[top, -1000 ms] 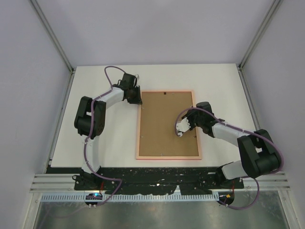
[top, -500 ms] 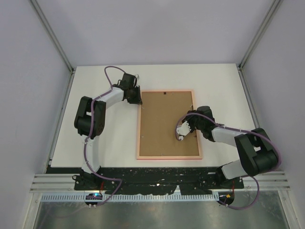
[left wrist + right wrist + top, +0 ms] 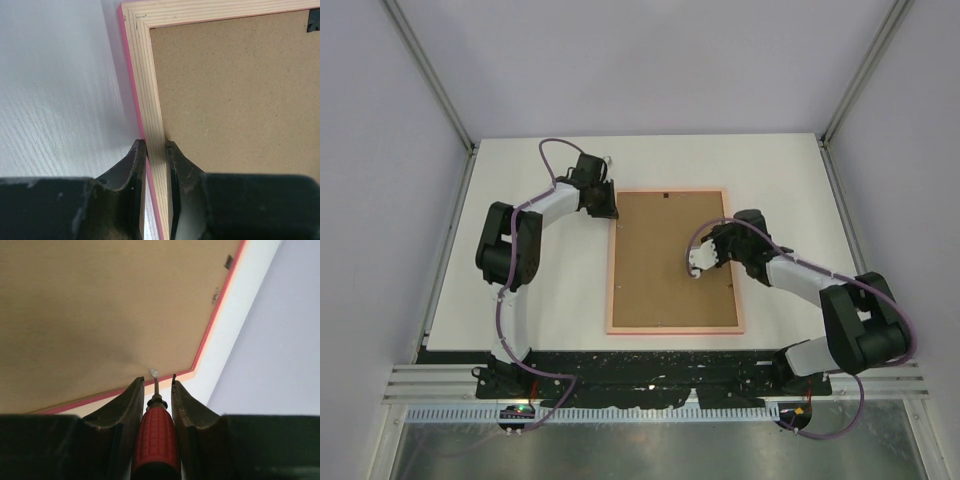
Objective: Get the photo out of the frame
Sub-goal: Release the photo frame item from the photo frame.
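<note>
Your thin pink rectangular picture frame [image 3: 670,329] lies face down mid-table with its long axis running near to far. The plain brown backing board [image 3: 660,260] is on top, so the photo is hidden beneath it. Your left gripper [image 3: 156,145] pinches the frame's left rail by the far-left corner. Your right gripper [image 3: 156,382], the nearer one to the board, is clamped on a red-handled screwdriver [image 3: 156,435] over the board's right half. Small dark tabs [image 3: 228,261] lie ahead of its tip. White table [image 3: 520,300] shows on every side.

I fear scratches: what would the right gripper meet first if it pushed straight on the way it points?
Probably the backing board: its screwdriver leads, tip over the board inside the frame; the gap is unclear.
</note>
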